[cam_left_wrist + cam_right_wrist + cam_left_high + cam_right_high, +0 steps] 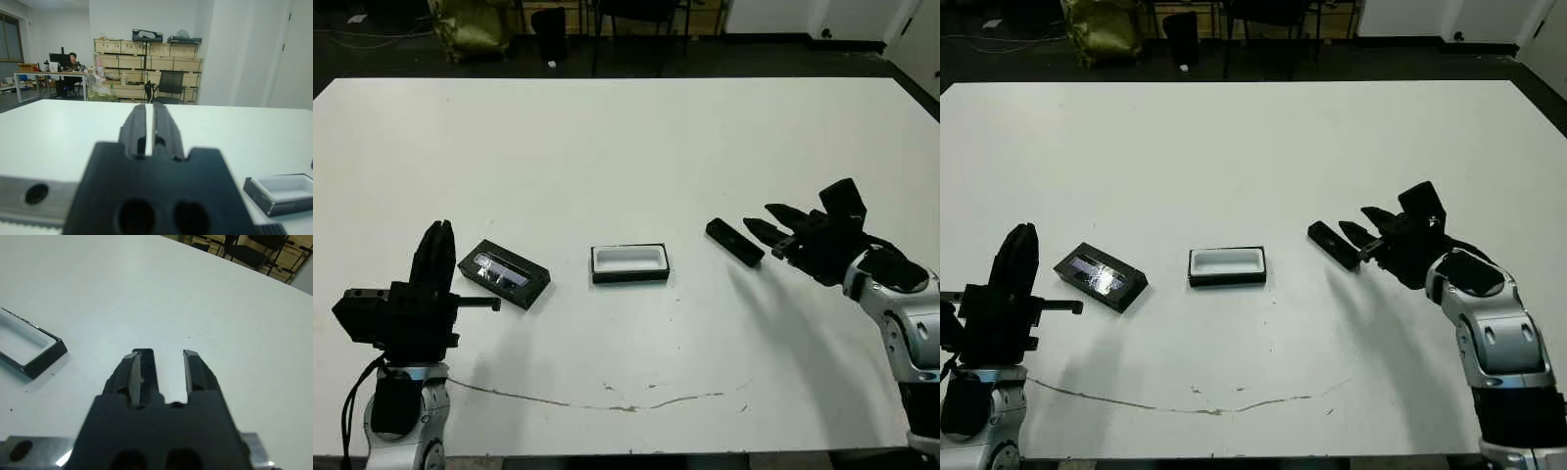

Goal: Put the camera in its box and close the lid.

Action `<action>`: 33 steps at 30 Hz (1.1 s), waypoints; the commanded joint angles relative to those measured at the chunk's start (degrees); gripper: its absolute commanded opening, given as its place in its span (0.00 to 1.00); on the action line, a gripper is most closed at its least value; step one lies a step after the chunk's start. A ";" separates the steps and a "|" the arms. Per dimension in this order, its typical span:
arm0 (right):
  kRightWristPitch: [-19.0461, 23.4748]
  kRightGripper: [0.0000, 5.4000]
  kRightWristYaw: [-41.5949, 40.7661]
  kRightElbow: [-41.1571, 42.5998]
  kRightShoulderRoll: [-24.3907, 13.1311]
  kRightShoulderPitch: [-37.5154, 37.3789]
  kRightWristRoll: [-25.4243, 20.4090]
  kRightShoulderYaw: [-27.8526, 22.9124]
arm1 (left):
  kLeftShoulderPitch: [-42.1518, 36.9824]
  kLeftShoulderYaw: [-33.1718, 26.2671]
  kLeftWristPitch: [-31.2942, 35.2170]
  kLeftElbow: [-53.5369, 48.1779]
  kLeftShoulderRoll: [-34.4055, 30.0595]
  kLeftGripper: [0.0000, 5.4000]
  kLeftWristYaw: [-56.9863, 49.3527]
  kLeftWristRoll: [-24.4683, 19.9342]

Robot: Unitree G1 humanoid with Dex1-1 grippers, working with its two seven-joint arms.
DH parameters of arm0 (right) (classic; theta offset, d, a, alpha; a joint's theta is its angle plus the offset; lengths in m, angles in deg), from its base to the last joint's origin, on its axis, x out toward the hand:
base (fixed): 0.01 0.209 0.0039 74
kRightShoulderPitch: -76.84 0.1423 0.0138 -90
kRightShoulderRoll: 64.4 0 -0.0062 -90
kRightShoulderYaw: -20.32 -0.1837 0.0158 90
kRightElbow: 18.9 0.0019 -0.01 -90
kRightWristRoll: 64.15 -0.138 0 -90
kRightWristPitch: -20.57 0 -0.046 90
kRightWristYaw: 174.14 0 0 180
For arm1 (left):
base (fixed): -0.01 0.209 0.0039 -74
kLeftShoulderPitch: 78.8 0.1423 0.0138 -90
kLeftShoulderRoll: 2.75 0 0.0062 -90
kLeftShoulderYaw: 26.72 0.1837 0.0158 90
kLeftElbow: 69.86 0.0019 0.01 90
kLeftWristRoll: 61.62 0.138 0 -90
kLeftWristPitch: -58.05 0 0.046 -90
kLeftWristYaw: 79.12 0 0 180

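The worktop (626,137) is white and carries three items in a rough row across its near half.

Camera (734,242): a slim black bar lying flat on the worktop, to the right of the box and apart from it. It lies at an angle to the worktop's front edge.

Box (629,263): sits at the centre of the row, open side up, white lining exposed. Nothing lies inside it.

Lid (504,273): lies flat to the left of the box, apart from it, window face up with bluish reflections. It is turned at an angle to the box.

Right hand (766,231): positioned low at the right end of the camera, fingers pointing toward it. The fingers are spread to a moderate gap and hold nothing. In the right wrist view, the camera's end shows just inside the gap, next to one finger (132,377); contact cannot be confirmed. A corner of the box is visible to one side in that view.

Left hand (434,257): raised near the worktop's front-left corner, fingers pointing up and away from the robot, just beside the lid's left end. The left wrist view shows the two fingers (137,128) nearly together, with only a thin slit between them, holding nothing.

A thin brown line marks the worktop near its front edge.
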 commanded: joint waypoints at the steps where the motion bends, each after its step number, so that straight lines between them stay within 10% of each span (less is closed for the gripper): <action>1: 2.09 0.35 -1.30 -1.44 -1.55 1.16 0.96 1.58 | 0.75 -0.02 1.17 0.13 -0.51 0.00 -0.05 0.02; 18: 3.62 1.00 -12.26 -9.19 -5.89 8.31 3.16 6.77 | 0.83 -0.07 1.25 0.21 -0.57 0.00 -0.07 0.23; 33: -0.34 1.00 -14.44 -12.37 -5.71 8.50 4.59 7.51 | 1.24 0.00 3.23 -1.22 -0.58 0.00 -0.49 0.37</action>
